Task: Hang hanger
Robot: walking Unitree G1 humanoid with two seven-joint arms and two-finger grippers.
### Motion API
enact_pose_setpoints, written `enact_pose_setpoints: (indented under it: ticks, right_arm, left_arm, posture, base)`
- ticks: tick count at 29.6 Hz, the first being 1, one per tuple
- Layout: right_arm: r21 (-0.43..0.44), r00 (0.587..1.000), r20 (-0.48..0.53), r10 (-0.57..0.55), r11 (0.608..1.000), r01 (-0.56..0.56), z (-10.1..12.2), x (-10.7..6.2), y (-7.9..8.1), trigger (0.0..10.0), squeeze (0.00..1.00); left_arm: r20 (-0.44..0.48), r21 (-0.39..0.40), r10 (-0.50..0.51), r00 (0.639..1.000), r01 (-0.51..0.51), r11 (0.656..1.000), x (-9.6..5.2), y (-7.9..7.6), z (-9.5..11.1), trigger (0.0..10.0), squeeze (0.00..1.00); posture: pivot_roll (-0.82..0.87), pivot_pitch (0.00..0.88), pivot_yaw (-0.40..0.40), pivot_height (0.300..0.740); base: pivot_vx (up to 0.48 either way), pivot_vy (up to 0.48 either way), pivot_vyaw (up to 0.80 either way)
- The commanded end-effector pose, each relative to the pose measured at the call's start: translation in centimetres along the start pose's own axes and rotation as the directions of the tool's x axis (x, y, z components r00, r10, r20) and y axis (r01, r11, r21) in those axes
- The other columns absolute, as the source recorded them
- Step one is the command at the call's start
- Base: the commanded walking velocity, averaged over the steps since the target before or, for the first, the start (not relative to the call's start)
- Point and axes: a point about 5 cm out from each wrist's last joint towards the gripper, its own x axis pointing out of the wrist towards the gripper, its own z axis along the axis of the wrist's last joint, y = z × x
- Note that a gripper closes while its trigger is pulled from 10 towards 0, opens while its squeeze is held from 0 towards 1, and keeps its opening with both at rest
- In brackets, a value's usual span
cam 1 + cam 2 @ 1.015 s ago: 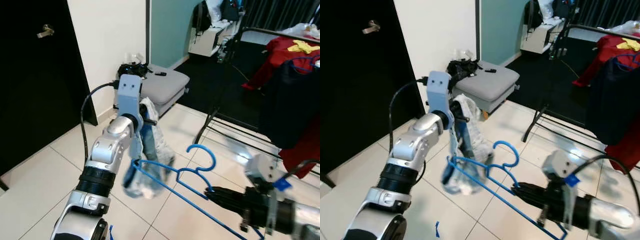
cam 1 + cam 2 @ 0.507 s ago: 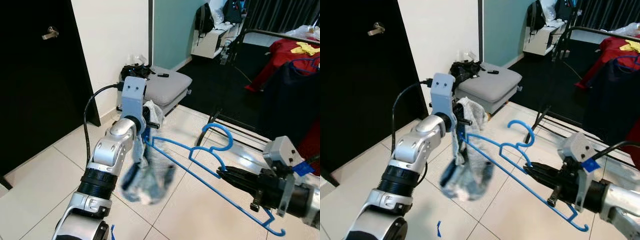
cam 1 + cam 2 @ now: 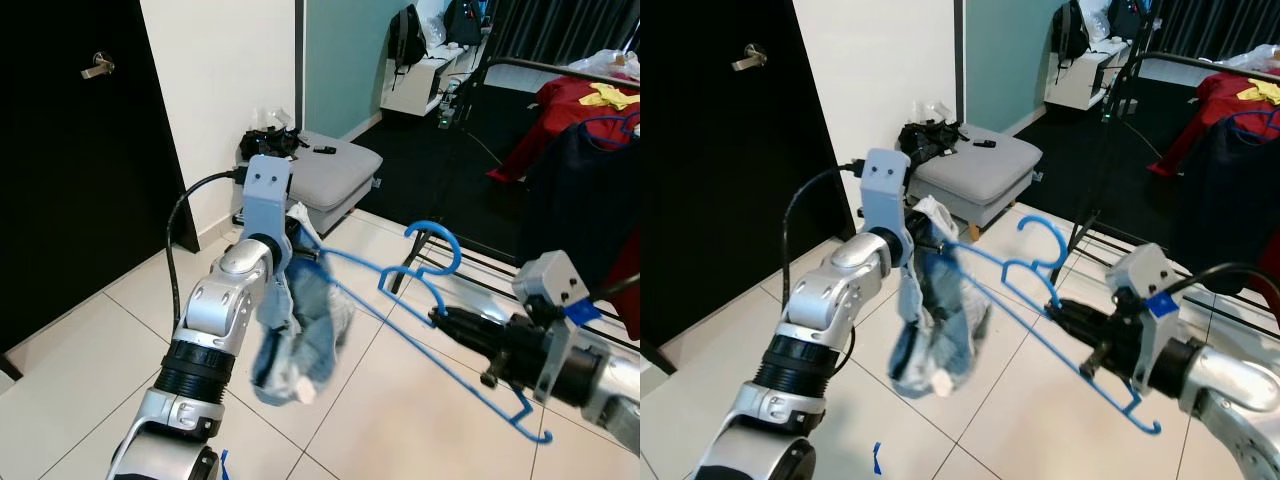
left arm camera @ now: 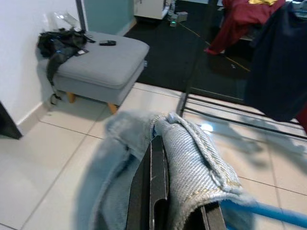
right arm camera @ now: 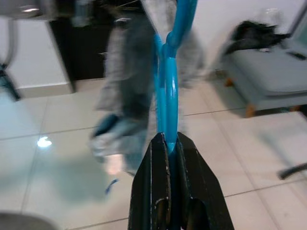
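Note:
A blue plastic hanger (image 3: 415, 300) is held in mid-air over the tiled floor, hook pointing up. My right gripper (image 3: 440, 320) is shut on its neck just under the hook; the right wrist view looks along the hanger (image 5: 168, 81) between the fingers. A pale blue denim garment (image 3: 300, 330) hangs from my left gripper, at the hanger's left end. My left gripper (image 3: 300, 245) is shut on the garment's (image 4: 187, 148) upper edge, at that end of the hanger. A black clothes rack (image 3: 520, 75) stands at the back right with clothes on it.
A grey padded stool (image 3: 325, 170) with a dark bundle (image 3: 265, 140) on it stands by the white wall. A black door (image 3: 70, 170) is at the left. A red garment (image 3: 575, 100) and a dark one (image 3: 575, 200) hang on the rack.
The right gripper has lifted and tilted the hanger, raising its hook. The garment swings, still held by the left gripper.

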Motion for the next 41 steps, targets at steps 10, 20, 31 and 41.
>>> enact_pose_setpoints:
  ticks: [10,20,31,41]
  right_arm:
    - [0.051,0.962,0.12,-0.247,0.969,0.242,1.2,2.2,-2.7,10.0,0.0]
    - [0.049,0.989,0.08,-0.124,0.992,0.121,0.4,3.5,-0.8,10.0,0.0]
    - [0.093,0.992,-0.008,0.122,0.988,-0.121,-1.5,2.1,2.1,10.0,0.0]
    - [0.117,0.989,0.126,-0.078,0.991,0.063,0.1,2.9,-0.7,10.0,0.0]
  left_arm:
    - [-0.009,-0.225,-0.211,0.978,0.203,0.953,-1.1,-4.0,0.0,10.0,0.0]
    - [0.053,-0.281,-0.31,0.949,0.312,0.908,-0.9,-6.4,1.3,10.0,0.0]
    - [0.059,-0.086,-0.315,0.947,0.319,0.944,-1.0,-5.8,1.6,10.0,0.0]
    - [0.071,-0.029,-0.489,0.869,0.492,0.87,-2.3,-7.4,1.7,10.0,0.0]
  posture:
    - [0.0,0.0,-0.009,0.74]
    - [0.01,0.0,-0.013,0.74]
    - [0.0,0.0,-0.005,0.74]
    - [0.0,0.0,-0.006,0.74]
  base:
    - [0.0,0.0,0.0]
    - [0.0,0.0,0.0]
    - [0.0,0.0,0.0]
    - [0.0,0.0,0.0]
